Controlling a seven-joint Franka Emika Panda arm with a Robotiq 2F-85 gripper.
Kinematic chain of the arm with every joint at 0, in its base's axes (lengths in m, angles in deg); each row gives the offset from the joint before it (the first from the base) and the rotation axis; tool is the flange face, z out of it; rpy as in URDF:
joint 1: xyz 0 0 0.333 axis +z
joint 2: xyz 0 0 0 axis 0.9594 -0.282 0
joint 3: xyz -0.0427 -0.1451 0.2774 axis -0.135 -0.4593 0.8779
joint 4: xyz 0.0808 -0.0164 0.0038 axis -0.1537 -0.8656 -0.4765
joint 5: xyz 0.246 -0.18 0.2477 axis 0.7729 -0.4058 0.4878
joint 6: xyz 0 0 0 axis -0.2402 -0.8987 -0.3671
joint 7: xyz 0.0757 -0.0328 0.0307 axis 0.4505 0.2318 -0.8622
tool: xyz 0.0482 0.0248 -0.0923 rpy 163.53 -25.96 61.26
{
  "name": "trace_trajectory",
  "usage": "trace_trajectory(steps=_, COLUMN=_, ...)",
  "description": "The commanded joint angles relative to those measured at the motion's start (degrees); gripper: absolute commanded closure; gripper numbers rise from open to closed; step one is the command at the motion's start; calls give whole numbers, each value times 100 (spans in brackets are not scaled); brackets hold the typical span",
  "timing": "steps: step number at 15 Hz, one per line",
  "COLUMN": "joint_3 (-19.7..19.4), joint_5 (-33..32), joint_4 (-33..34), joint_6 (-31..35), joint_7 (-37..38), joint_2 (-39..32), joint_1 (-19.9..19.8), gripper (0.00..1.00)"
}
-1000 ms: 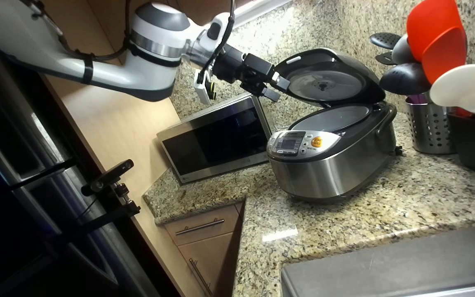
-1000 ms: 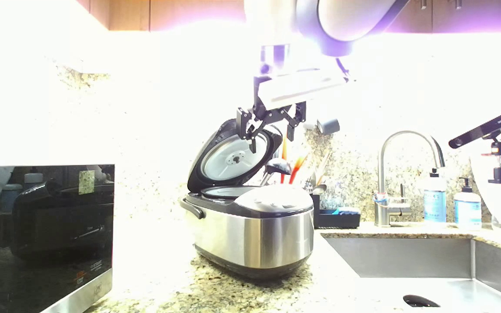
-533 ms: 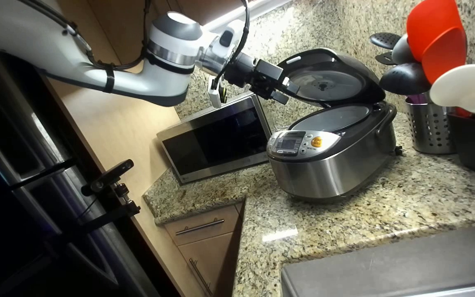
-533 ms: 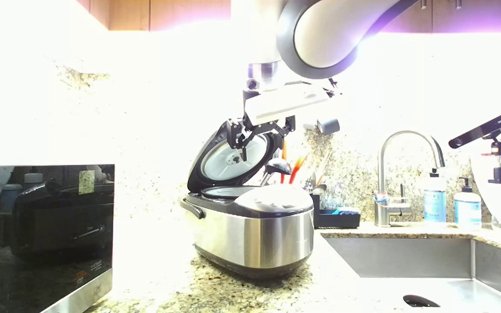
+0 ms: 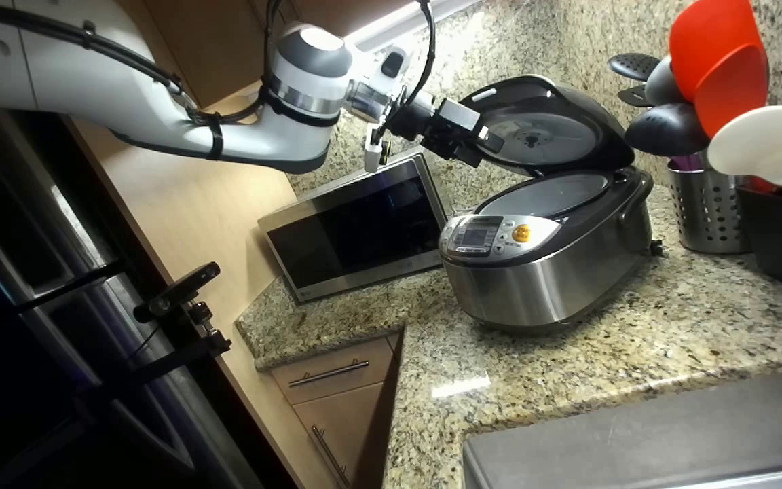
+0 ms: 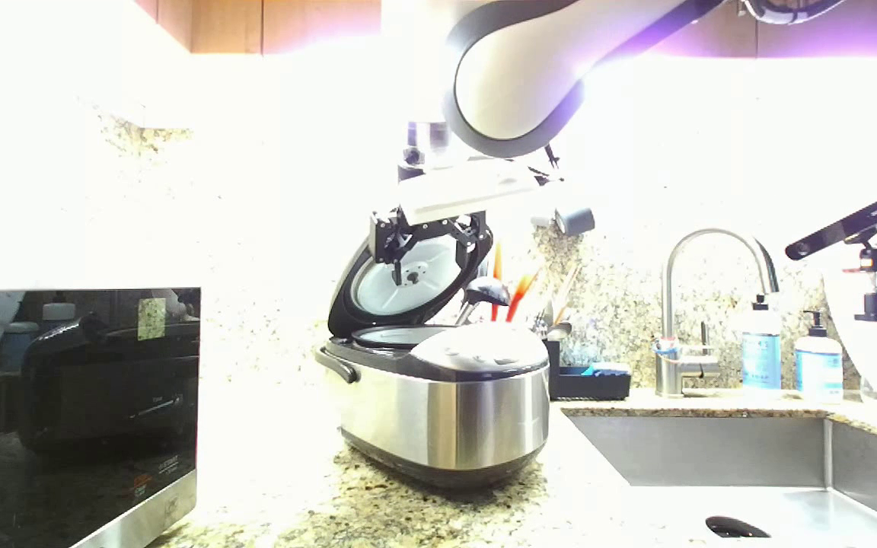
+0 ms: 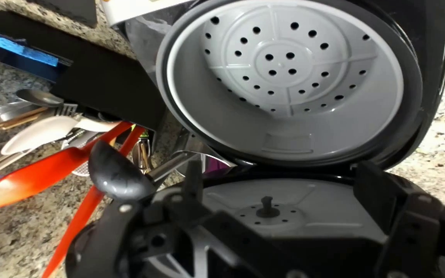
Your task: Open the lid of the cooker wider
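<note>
The cooker (image 5: 533, 292) stands on the counter, its silver body also in an exterior view (image 6: 446, 418). Its black lid (image 5: 584, 112) stands hinged up and tilted, its grey inner plate facing my gripper; the lid also shows in an exterior view (image 6: 377, 293). My gripper (image 5: 482, 149) is open and empty at the lid's upper front edge, in front of the inner plate. In the wrist view the fingers (image 7: 280, 177) are wide apart, with the lid's plate (image 7: 330, 208) between and behind them. The lid's upper edge is hidden there, so contact is unclear.
A microwave (image 5: 357, 224) stands beside the cooker. Utensils such as a red spatula (image 5: 717, 41) and a ladle (image 7: 118, 172) rise from a metal holder (image 5: 710, 210) near the lid. A sink (image 6: 697, 449) and faucet (image 6: 671, 304) lie on the cooker's other side.
My open gripper has moved in toward the lid, rightward in one exterior view, left and down in the other exterior view. The lid's upper edge looks very slightly higher; the cooker has not moved.
</note>
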Motion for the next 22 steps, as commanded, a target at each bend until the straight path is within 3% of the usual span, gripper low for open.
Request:
trace_trajectory(steps=1, joint_3=-219, joint_5=425, joint_4=972, joint_6=-146, joint_7=-398, joint_2=-546, joint_1=35, gripper=0)
trace_trajectory(steps=7, joint_3=-554, joint_5=707, joint_4=1749, joint_6=-114, joint_7=-521, joint_2=-785, joint_1=72, gripper=0)
trace_trajectory(steps=12, joint_3=-504, joint_5=449, joint_4=2216, joint_6=-110, joint_7=-398, joint_2=-844, joint_1=16, gripper=0)
trace_trajectory(steps=22, joint_3=-1133, joint_5=-95, joint_4=2942, joint_6=-111, joint_7=214, joint_2=-1415, joint_1=122, gripper=0)
